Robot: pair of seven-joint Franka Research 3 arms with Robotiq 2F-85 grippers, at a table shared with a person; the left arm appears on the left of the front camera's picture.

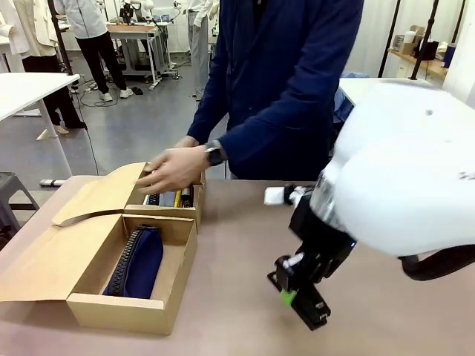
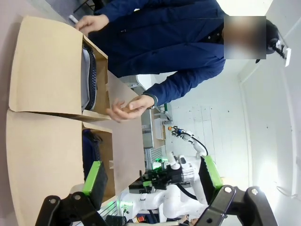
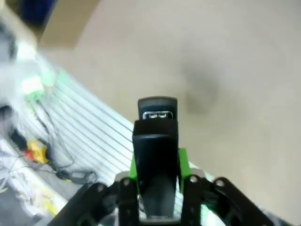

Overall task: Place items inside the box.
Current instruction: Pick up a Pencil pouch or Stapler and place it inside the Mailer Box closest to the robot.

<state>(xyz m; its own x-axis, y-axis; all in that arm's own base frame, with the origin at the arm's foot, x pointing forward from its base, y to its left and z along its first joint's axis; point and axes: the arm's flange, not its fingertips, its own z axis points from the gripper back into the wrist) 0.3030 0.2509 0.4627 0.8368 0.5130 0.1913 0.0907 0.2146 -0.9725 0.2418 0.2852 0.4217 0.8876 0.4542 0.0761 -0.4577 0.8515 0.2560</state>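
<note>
I log a tan table (image 1: 245, 245) at six o'clock, a person's navy jacket (image 1: 289, 74) at twelve o'clock with a dark wristwatch (image 1: 214, 153) beneath, a white side table (image 1: 22, 89) at ten o'clock, and a grey stool (image 1: 7, 189) at nine.

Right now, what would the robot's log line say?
right gripper: shut on stapler | left gripper: open | pouch: in box | person's hand: over box

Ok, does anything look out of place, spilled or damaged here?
Nothing spilled or damaged. One black stapler is outside the box, clamped in the right pincer over the table. The navy pouch lies flat in the near compartment, and the person's hand is over the far one.
</note>
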